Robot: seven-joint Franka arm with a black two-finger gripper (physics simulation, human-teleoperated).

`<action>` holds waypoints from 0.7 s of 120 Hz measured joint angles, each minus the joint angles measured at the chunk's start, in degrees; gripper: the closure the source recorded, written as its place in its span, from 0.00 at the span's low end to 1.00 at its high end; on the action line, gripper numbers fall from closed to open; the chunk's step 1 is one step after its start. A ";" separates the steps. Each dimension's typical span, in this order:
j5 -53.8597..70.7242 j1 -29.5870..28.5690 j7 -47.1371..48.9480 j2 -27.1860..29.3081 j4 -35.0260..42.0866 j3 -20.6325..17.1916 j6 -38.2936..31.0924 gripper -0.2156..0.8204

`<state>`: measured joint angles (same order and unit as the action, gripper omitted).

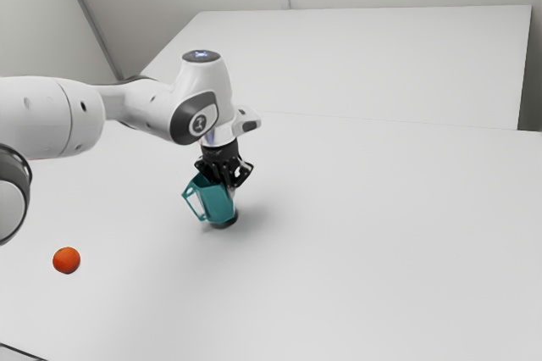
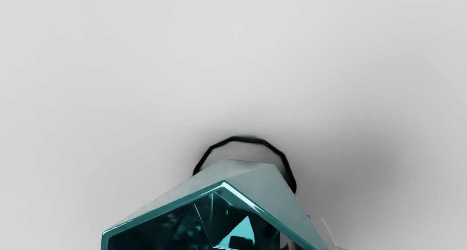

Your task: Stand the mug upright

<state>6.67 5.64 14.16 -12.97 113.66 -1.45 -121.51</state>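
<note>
In the exterior view my gripper (image 1: 225, 176) points down at the rim of the teal faceted mug (image 1: 217, 200), its fingers close together at the wall on the exterior view's right. The mug has its opening up and leans a little, top toward the exterior view's left, where the handle also points. In the wrist view the mug (image 2: 270, 184) shows its rim and dark inside. One pale fingertip stands outside the wall and another inside, so the gripper (image 2: 304, 239) pinches that wall. Whether the base touches anything is hidden.
A round dark-edged object (image 1: 225, 224) lies under the mug; its black rim (image 2: 248, 139) curves out beyond the mug in the wrist view. An orange ball-like fruit (image 1: 66, 260) rests on the white table (image 1: 364, 234), toward the exterior view's lower left.
</note>
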 joint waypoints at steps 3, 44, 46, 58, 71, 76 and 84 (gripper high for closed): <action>-0.03 -0.01 0.08 -0.05 0.00 -0.02 -0.06 0.92; -0.58 0.36 0.69 4.02 -0.49 -0.04 0.20 0.37; -0.64 0.55 0.71 4.49 -0.53 -0.04 0.22 0.35; -0.62 1.35 0.48 7.57 -1.26 -0.04 0.59 0.30; -0.64 1.90 -0.16 8.99 -4.92 -0.04 2.80 0.26; -0.77 1.96 -0.38 9.42 -6.17 -0.04 3.90 0.25; -0.82 1.94 -0.70 10.05 -8.41 -0.04 5.92 0.24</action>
<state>5.85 7.58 13.46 -2.91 105.26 -1.50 -115.59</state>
